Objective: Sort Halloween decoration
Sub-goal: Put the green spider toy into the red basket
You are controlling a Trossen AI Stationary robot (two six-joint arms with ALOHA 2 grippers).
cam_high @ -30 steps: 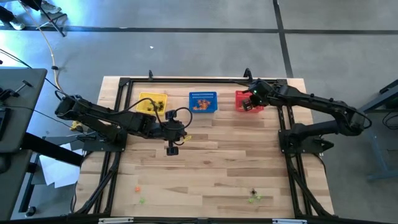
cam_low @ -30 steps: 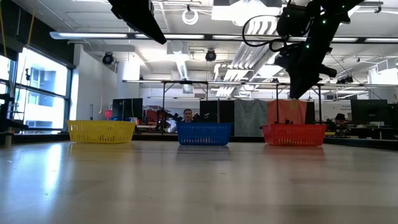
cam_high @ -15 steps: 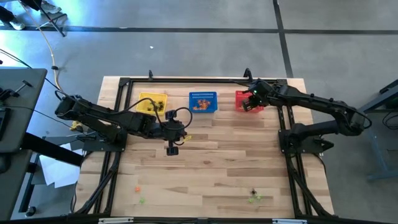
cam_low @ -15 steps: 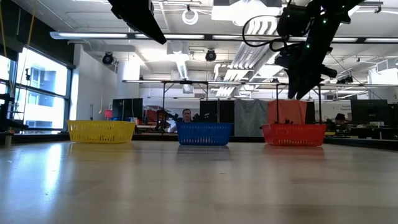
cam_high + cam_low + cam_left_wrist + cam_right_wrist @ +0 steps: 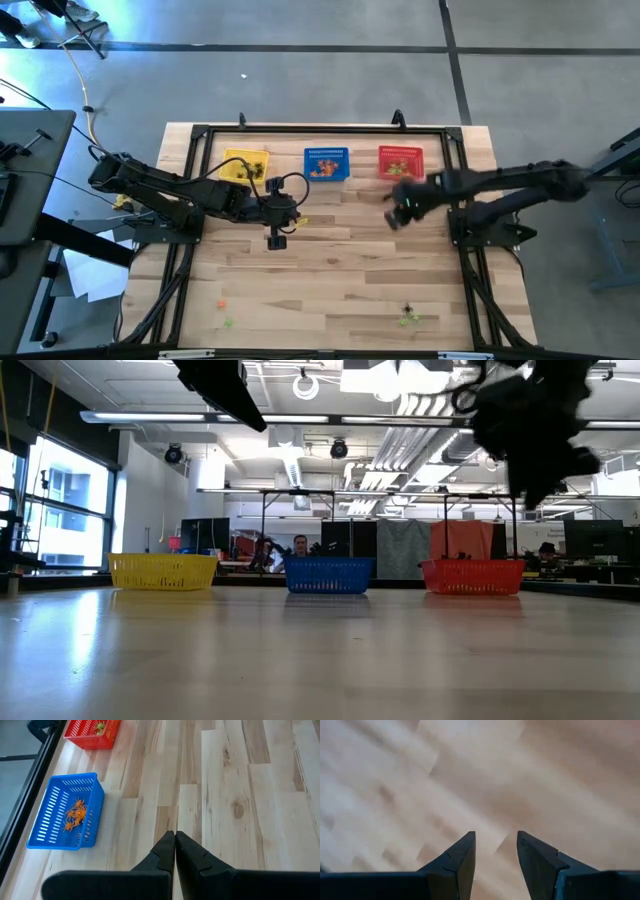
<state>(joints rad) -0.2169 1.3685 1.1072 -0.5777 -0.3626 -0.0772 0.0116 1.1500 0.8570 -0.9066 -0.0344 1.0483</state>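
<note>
Between picks: right gripper [image 5: 397, 213], fingers parted and empty, hangs over bare table near the red basket [image 5: 401, 161]; remaining Halloween decoration [image 5: 408, 317] lies at the near edge, demanding a long reach; left gripper [image 5: 175, 840] waits pinched closed.

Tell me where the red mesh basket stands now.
In the high view the red mesh basket stands at the table's far edge, rightmost of three, beside the blue mesh basket; the right hand hangs open just before it.

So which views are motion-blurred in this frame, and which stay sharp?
Right wrist view: wood smeared into streaks behind the open right gripper. High and low views: only the right arm is blurred. Left wrist view: sharp, the blue basket crisp beyond the shut left gripper.
</note>
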